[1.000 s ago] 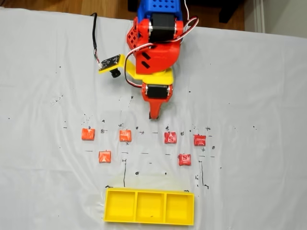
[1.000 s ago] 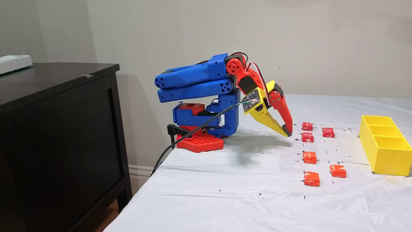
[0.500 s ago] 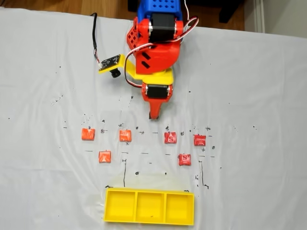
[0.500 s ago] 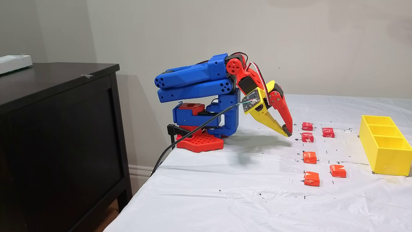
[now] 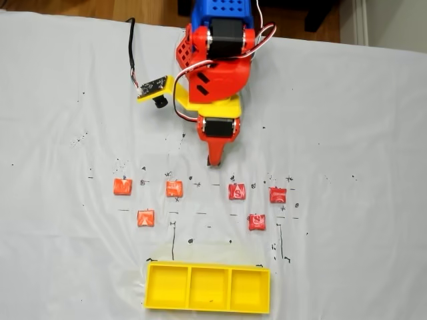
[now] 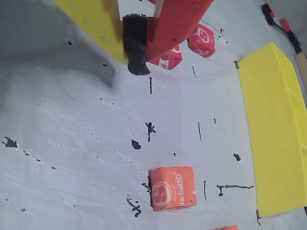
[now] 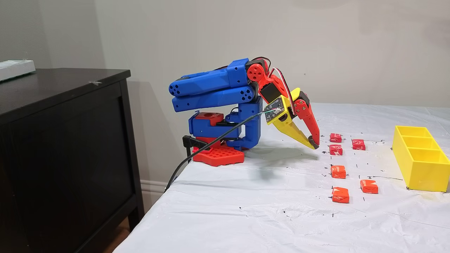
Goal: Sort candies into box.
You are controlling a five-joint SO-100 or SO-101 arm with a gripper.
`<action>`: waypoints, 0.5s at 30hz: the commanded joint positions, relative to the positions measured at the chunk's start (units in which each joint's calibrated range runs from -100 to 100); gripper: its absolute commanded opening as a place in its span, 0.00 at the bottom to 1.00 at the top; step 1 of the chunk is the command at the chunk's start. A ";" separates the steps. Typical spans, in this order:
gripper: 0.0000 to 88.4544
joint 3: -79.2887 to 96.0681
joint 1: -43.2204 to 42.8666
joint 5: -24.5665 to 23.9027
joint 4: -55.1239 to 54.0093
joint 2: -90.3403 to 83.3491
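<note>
You had not sorted anything yet: the flat yellow plastic three-compartment box point(image 5: 208, 288) sat with all its squares bare, well beyond the fingertips and past every sweet. The red-and-yellow two-finger gripper point(image 5: 214, 162) hung just above the white plastic-covered table point(image 5: 347, 120), its two fingers pressed together with nothing between them; in the wrist view the black pad point(image 6: 135, 43) at the tip showed no gap and no wrapper.

All six small square wrapped candies lay loose on the sheet, ahead of the fingertips, between them and the box. In the top-down fixed view, three orange-red ones point(image 5: 174, 189) point(image 5: 122, 187) point(image 5: 145, 218) lay to the left of the fingertips, and three darker red ones with white marks point(image 5: 236, 192) point(image 5: 277, 195) point(image 5: 257, 222) to the right. The nearest on either side were the inner orange-red one and the inner dark red one, each a little ahead of the tips and off to one side, neither touching.

So, judging from this, you had the whole job left: six picks and six drops. Your first move would call for parting the fingers, then reaching forward and down over one of those two near candies.
</note>
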 commanded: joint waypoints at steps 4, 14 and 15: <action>0.00 0.71 0.71 -0.49 -1.10 -0.42; 0.00 -5.21 -0.83 -0.05 3.23 -0.42; 0.00 -6.66 -1.37 -0.29 4.46 -0.42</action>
